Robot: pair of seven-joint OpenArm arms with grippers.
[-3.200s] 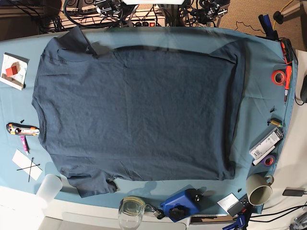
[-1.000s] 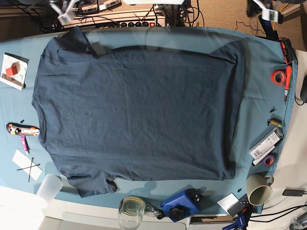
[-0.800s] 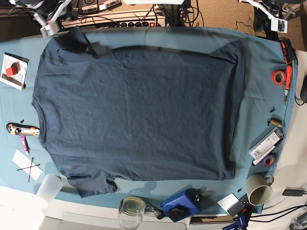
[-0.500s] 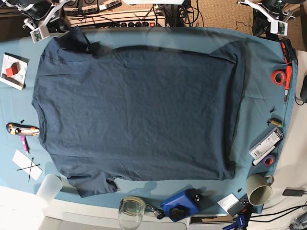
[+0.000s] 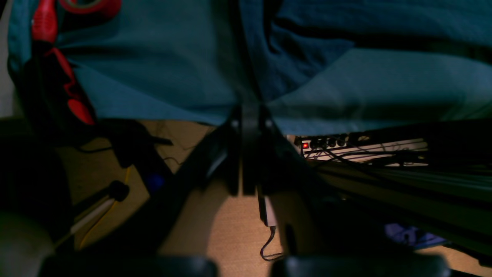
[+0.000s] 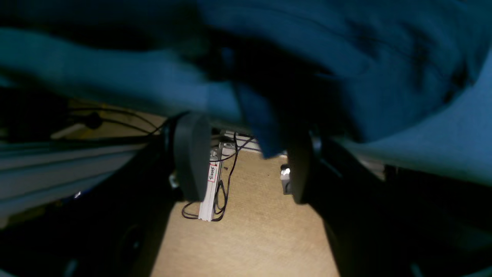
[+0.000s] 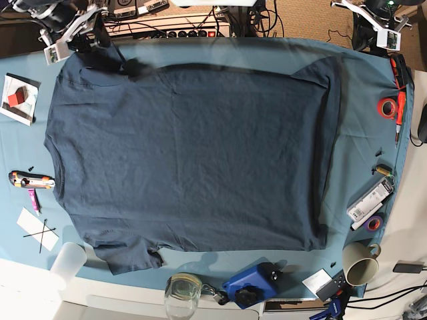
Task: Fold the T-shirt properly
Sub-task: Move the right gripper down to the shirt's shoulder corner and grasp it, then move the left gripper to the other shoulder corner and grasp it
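So basically nothing was folded yet. The T-shirt (image 7: 190, 157) lay spread flat across the teal table cloth (image 7: 363, 120), both sleeves out and the hem straight, so every fold was left to do.

The right gripper (image 7: 67, 39) sat at the far corner of the table, right over the far sleeve (image 7: 103, 57). In its wrist view the jaws stood wide apart with a flap of shirt fabric (image 6: 253, 127) hanging between them, not pinched, so I'd call it released and lined up for a grab. The left gripper (image 7: 379, 25) hovered off the other far corner, well apart from the shirt, past the cloth's edge. Its wrist view showed the two jaws pressed together with nothing in them, so clenched on air.

Room-wise: the shirt filled most of the table, so a fold had to land on the shirt itself. On the left gripper's side the strip of bare cloth was cluttered with a roll of red tape (image 7: 387, 107), a marker (image 7: 370, 200) and a mug (image 7: 360, 262). Nearest the right gripper there was a small white tray (image 7: 19, 99), then a utility knife (image 7: 30, 179) further down. The near edge had a glass (image 7: 182, 291) and a blue gadget (image 7: 250, 283), close to the near sleeve. I'd guess a sloppy drag could knock those.
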